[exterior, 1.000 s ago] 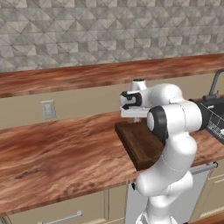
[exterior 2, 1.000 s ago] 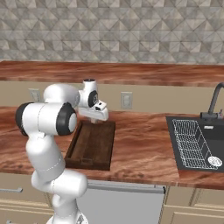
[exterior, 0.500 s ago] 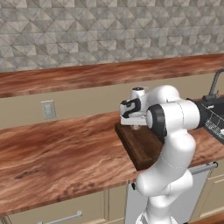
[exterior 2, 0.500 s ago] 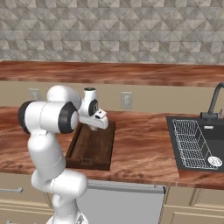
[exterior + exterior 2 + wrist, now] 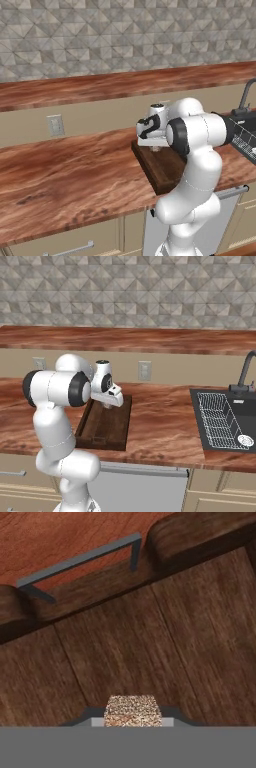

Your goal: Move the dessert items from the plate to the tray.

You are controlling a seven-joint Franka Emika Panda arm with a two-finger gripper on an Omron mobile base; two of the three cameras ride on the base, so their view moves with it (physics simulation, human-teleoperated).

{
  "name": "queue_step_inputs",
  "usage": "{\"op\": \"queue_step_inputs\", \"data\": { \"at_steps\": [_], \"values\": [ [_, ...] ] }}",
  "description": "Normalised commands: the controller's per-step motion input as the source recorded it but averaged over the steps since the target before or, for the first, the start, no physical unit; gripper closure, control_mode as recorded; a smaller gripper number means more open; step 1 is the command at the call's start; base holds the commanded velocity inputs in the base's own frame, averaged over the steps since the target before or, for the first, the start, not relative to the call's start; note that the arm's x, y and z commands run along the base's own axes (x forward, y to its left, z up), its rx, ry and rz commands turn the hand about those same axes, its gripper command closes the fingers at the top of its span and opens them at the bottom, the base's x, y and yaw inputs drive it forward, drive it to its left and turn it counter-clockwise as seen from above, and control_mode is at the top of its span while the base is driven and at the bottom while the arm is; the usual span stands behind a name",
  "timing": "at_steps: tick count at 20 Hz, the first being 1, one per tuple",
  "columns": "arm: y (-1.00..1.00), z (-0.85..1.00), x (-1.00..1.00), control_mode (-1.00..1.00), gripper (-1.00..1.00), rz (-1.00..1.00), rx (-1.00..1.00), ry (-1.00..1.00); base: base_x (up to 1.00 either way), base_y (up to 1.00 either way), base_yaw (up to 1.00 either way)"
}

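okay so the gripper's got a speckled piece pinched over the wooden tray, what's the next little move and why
Probably ease straight down and then open. In the hand view the gripper is shut on the speckled tan dessert piece, with the tray's wooden floor directly beneath it and the metal handle at the rim well off to one side. How high the piece hangs I cannot tell, so lower gently.

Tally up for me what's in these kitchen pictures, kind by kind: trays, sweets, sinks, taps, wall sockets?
Trays: 1, the dark wooden tray
Sweets: 1, a speckled tan piece in the shut gripper
Sinks: 1, the black sink
Taps: 1, the tap
Wall sockets: 2, and
Total: 6
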Motion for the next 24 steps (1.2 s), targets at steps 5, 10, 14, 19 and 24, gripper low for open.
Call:
{"op": "queue_step_inputs", "data": {
  "at_steps": [5, 10, 14, 19, 24],
  "values": [
    [0.0, -0.05, -0.04, -1.0, -1.0, -0.01, 0.0, 0.0, 0.0, 0.0, 0.0],
    [0.04, 0.48, -0.1, -1.0, -1.0, 0.0, -0.04, 0.01, 0.0, 0.0, 0.0],
    [0.06, 1.0, -0.46, -1.0, -1.0, -0.04, 0.0, -0.02, 0.0, 0.0, 0.0],
    [0.0, 1.0, -0.96, -1.0, -1.0, -0.03, 0.03, -0.01, 0.0, 0.0, 0.0],
    [0.0, 1.0, -1.0, -1.0, -1.0, 0.0, 0.01, -0.01, 0.0, 0.0, 0.0]
  ]
}}
